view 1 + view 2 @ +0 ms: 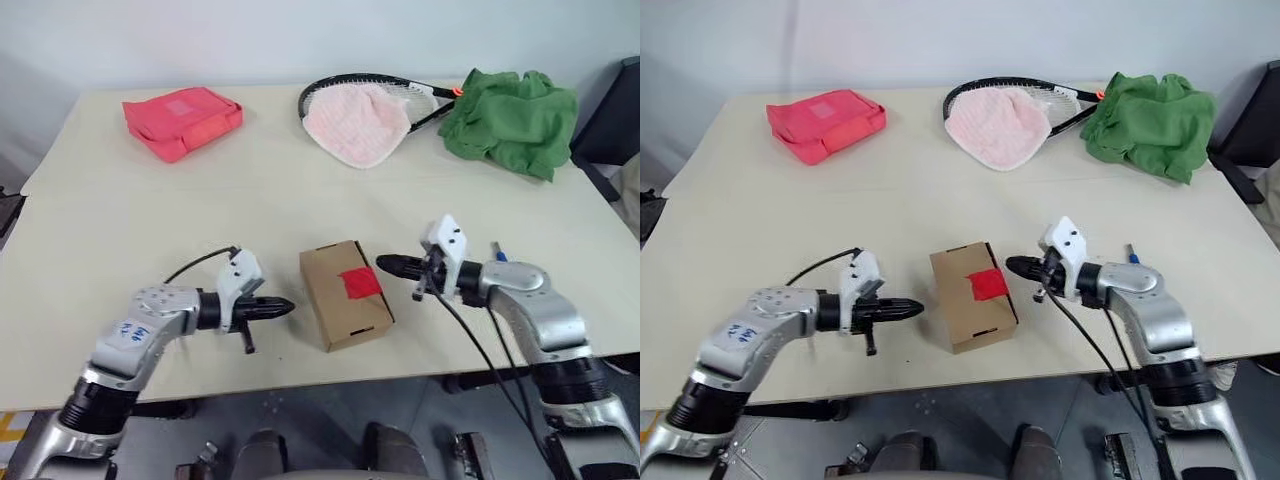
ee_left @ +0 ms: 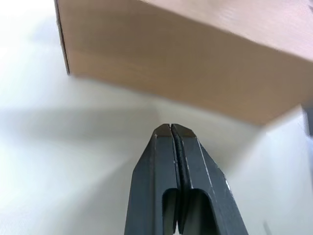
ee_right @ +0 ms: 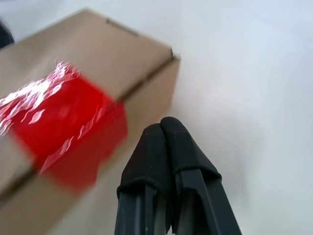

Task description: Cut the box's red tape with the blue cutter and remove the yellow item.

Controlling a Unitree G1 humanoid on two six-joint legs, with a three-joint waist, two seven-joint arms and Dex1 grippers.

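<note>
The brown cardboard box (image 1: 338, 300) lies closed near the table's front edge, between my two grippers. The red tape (image 1: 360, 283) covers the seam on its top, toward its right side. My left gripper (image 1: 285, 307) is shut and empty, hovering just left of the box with its tip pointing at the box's side (image 2: 195, 63). My right gripper (image 1: 383, 264) is shut and empty too, its tip beside the box's right edge near the tape (image 3: 58, 122). A short stretch of the blue cutter (image 1: 497, 252) peeks out on the table behind my right forearm. The yellow item is hidden.
At the table's back lie a red-pink pouch (image 1: 182, 120), a racket (image 1: 420, 100) with a pink cloth (image 1: 357, 122) on it, and a crumpled green cloth (image 1: 510, 118). A dark chair (image 1: 615, 110) stands off the right side. The front table edge (image 1: 300, 385) runs just in front of the box.
</note>
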